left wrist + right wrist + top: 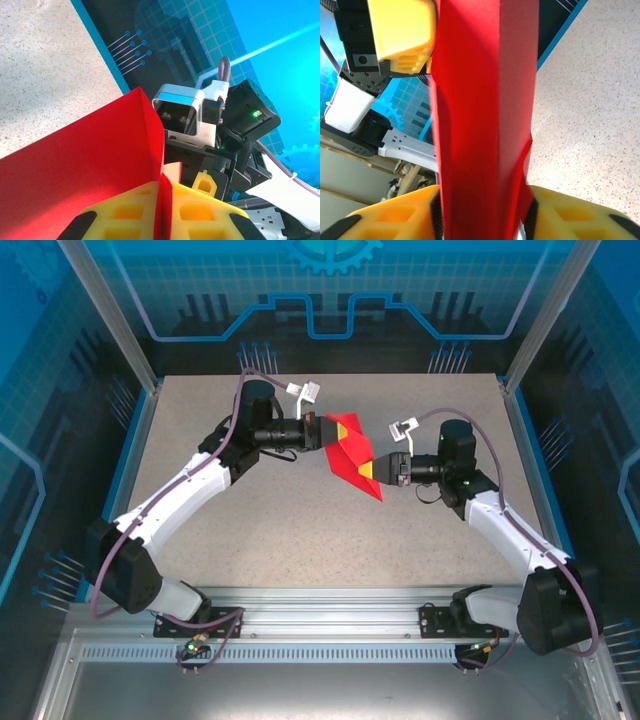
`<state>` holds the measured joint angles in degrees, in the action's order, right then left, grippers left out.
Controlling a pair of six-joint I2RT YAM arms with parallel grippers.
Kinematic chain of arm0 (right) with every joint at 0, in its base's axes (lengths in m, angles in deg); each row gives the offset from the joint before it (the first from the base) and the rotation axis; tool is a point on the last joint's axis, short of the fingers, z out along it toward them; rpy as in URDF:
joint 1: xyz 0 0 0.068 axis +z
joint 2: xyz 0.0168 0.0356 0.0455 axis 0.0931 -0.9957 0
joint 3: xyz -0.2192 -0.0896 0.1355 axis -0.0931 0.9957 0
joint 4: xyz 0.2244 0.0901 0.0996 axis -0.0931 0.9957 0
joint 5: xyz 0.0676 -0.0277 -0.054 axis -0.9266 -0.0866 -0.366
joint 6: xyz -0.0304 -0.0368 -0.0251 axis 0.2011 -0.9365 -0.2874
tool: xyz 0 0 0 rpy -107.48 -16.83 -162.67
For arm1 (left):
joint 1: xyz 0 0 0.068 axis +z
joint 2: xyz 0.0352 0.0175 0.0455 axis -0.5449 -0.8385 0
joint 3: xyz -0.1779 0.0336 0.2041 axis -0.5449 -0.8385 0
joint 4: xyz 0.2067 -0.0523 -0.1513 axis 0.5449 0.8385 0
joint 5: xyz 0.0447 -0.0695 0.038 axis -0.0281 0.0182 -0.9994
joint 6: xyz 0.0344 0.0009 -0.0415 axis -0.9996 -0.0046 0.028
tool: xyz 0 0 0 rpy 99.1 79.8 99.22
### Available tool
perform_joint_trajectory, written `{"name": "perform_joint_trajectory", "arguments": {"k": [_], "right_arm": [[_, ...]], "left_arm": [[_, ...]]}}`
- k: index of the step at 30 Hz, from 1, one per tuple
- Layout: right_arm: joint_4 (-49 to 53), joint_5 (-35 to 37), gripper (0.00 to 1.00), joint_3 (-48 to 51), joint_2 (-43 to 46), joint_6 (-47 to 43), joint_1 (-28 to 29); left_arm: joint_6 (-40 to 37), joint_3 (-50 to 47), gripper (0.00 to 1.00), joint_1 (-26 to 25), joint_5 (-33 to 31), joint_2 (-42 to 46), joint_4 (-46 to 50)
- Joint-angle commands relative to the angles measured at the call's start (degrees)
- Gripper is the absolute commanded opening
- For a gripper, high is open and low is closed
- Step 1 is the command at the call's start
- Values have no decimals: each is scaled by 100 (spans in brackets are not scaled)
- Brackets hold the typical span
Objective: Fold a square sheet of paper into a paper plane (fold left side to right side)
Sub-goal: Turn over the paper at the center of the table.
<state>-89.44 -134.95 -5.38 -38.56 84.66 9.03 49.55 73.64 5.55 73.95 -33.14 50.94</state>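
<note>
Yellow fingers [395, 220] of the right gripper [482, 217] press from both sides against the folded red sheet of paper [480, 100], which stands up between them. The left gripper [162, 210] is pinched tight on a thin fold of the sheet. Held at its far-left corner and near-right tip, the sheet hangs above the middle of the table [300, 530].

Speckled beige table [300, 540]; blue circuit-print walls [400, 280] on aluminium posts [105, 310]; slotted metal rail [330, 652] in front; even light.
</note>
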Motion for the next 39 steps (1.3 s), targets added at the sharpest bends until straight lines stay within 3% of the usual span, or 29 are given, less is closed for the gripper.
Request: {"name": "perform_joint_trajectory", "arguments": {"k": [1, 5, 11, 16, 20, 26, 32, 39], "right_arm": [[199, 75, 36, -17, 142, -158, 43], [835, 224, 24, -105, 208, -583, 31], [2419, 973, 21, -429, 274, -1651, 54], [4324, 3111, 18, -1215, 270, -2888, 545], [5436, 6002, 17, -1947, 5, -3548, 1738], [6563, 9434, 11, -3049, -1181, -3872, 3403], [7679, 11490, 10, -4044, -2941, -3704, 4252], [8416, 12652, 11, -4698, -4711, -3405, 4596]], "left_arm": [[-100, -122, 13, 22, 116, 151, 37], [-238, -175, 18, 85, 14, 137, 251], [-732, -175, 44, 270, -636, 354, 1175], [-1263, -312, 55, 321, -2474, 1120, 2326], [-1279, -758, 60, 324, -4157, 1984, 2733], [-823, -1363, 63, 323, -5564, 2859, 3138], [-578, -1653, 68, 325, -6188, 3291, 3362], [-634, -1614, 69, 321, -6226, 3332, 3422]]}}
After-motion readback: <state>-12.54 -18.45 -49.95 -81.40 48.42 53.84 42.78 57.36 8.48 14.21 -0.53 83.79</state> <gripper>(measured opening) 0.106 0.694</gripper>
